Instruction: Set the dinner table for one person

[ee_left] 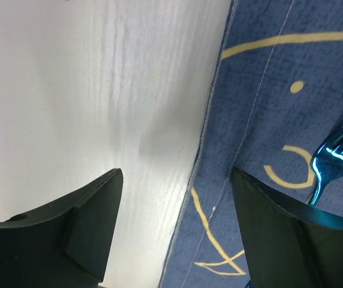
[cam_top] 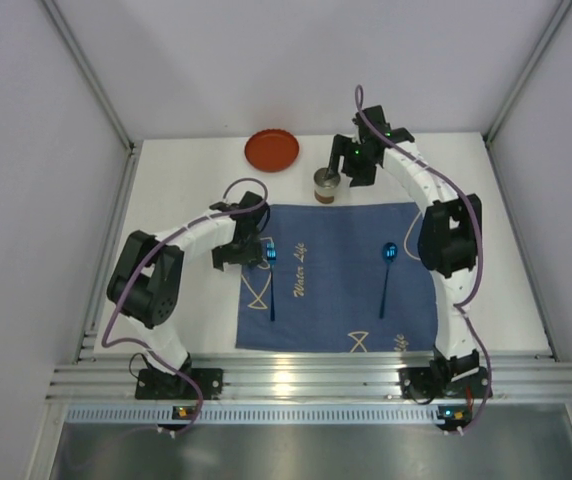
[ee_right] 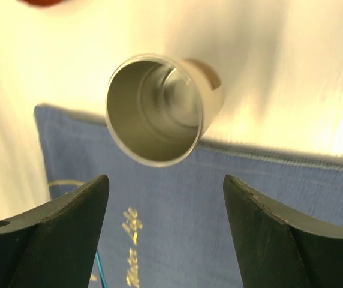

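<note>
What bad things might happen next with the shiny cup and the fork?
The cup stands just past the placemat's far edge with the open right pincer close to it; a crooked approach might knock it over. The left pincer, also open, hangs over the mat's side edge beside the fork; lowering there might snag the cloth and drag fork and spoon askew.

Dark blue cloth placemat (cam_top: pixel 336 290) flat, pale fish outlines and script on it. Blue metallic fork (cam_top: pixel 272 295) on its left part, matching spoon (cam_top: pixel 386 283) on its right, well apart. Empty steel cup (cam_top: pixel 327 185) upright just past the far edge. Orange-red plate (cam_top: pixel 272 150) further back, left of cup.
</note>
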`<action>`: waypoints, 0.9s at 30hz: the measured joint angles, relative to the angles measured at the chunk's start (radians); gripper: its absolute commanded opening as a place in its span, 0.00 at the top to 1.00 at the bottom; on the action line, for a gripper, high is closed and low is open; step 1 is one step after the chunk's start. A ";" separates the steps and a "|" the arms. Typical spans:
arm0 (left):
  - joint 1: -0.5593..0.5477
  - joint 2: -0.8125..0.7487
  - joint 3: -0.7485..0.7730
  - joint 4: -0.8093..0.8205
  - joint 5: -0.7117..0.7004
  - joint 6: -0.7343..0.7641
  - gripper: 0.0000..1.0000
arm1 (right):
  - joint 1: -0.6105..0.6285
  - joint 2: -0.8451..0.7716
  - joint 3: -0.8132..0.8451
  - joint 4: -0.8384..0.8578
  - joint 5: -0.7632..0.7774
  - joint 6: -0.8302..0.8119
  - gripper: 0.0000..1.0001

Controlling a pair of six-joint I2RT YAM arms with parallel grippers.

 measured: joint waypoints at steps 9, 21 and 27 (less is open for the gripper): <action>0.000 -0.105 0.081 -0.126 -0.020 -0.004 0.25 | 0.000 0.140 0.179 -0.024 0.185 0.018 0.33; 0.011 -0.135 0.139 -0.191 -0.023 -0.003 0.28 | 0.042 0.231 0.222 -0.066 0.292 0.023 1.00; 0.011 -0.134 0.170 -0.202 -0.005 -0.006 0.28 | 0.017 0.189 0.219 -0.090 0.340 0.004 1.00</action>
